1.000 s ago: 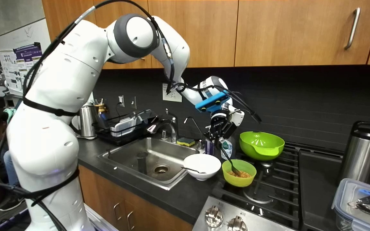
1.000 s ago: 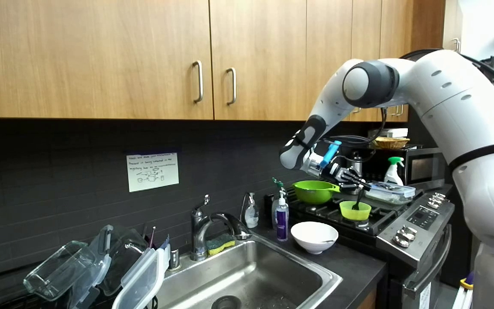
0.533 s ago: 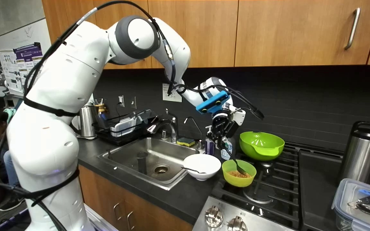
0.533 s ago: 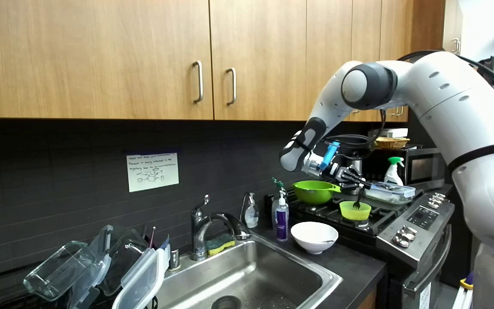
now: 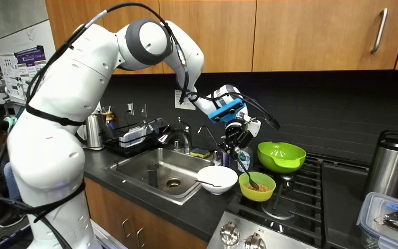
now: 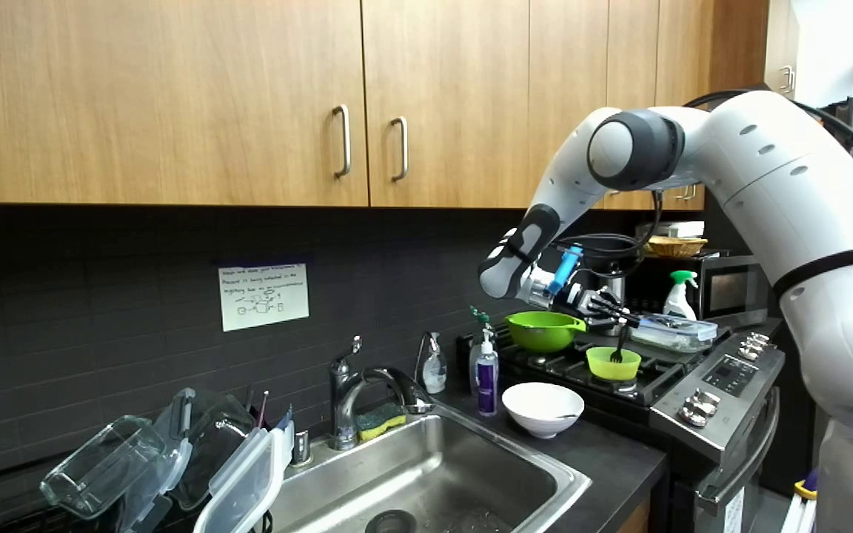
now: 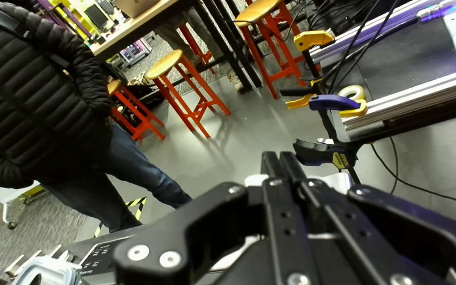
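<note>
My gripper (image 5: 235,152) is shut on the handle of a black fork (image 5: 244,168) that slants down into a small yellow-green bowl (image 5: 257,196). In the wrist view the gripper's fingers (image 7: 280,159) are close together and hide the fork. The fork's tines are down at the crumbly brown food (image 5: 263,188) in the bowl. In an exterior view the gripper (image 6: 628,318) is above the small bowl (image 6: 613,371) and the fork (image 6: 621,342) stands nearly upright. A white bowl (image 5: 217,175) with a utensil across its rim stands beside it. A larger green bowl (image 5: 282,158) stands behind.
The small bowl and green bowl are on the stove grates (image 5: 301,211). A steel sink (image 5: 143,173), faucet (image 6: 356,403) and soap bottle (image 6: 486,377) are nearby. A steel flask (image 5: 390,166) and lidded container (image 5: 375,218) stand at the far side. Cabinets (image 5: 206,34) hang above. A person (image 7: 42,99) stands nearby.
The fork swung across the small bowl to the right, then back left, with its tines staying inside. The gripper shifted slightly with it and kept hold. The bowls have not moved.
</note>
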{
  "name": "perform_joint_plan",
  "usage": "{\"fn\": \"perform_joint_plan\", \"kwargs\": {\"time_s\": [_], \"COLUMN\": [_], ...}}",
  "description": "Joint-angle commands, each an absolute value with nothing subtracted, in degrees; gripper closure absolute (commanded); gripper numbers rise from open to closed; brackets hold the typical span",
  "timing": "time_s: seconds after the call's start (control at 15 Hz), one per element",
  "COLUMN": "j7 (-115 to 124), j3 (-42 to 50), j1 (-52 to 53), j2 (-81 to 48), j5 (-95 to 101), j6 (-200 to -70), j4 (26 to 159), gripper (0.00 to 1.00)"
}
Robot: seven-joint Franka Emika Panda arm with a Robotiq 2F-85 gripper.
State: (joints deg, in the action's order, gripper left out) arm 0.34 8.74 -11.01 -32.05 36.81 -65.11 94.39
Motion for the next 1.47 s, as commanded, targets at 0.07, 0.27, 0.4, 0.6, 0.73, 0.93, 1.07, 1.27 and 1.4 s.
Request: {"fn": "perform_joint_plan", "kwargs": {"time_s": [0.07,0.27,0.4,0.6,0.73,0.93,1.07,1.27,1.4], "j7": [-0.97,-1.59,-2.04,-1.92,-1.90,-1.67,-1.37,-1.01,-0.72], "j3": [7.80,7.30,7.06,7.01,7.14,7.27,7.37,7.53,7.63], "j1": [-10.51,-10.48,-10.57,-10.65,-10.73,-10.71,-10.58,-10.47,-10.43], "j2": [-32.07,-32.22,-32.58,-33.27,-33.94,-34.56,-34.83,-35.26,-35.40], "j5": [36.07,35.77,35.52,35.61,35.74,36.17,36.73,37.49,38.03], "j6": [-62.23,-61.42,-61.06,-61.49,-61.40,-61.57,-61.77,-61.95,-62.14], "j4": [93.77,93.76,93.59,93.43,93.10,92.94,92.75,92.19,91.96], "gripper": [0.99,0.99,0.99,0.99,0.99,0.99,0.99,0.99,0.99]}}
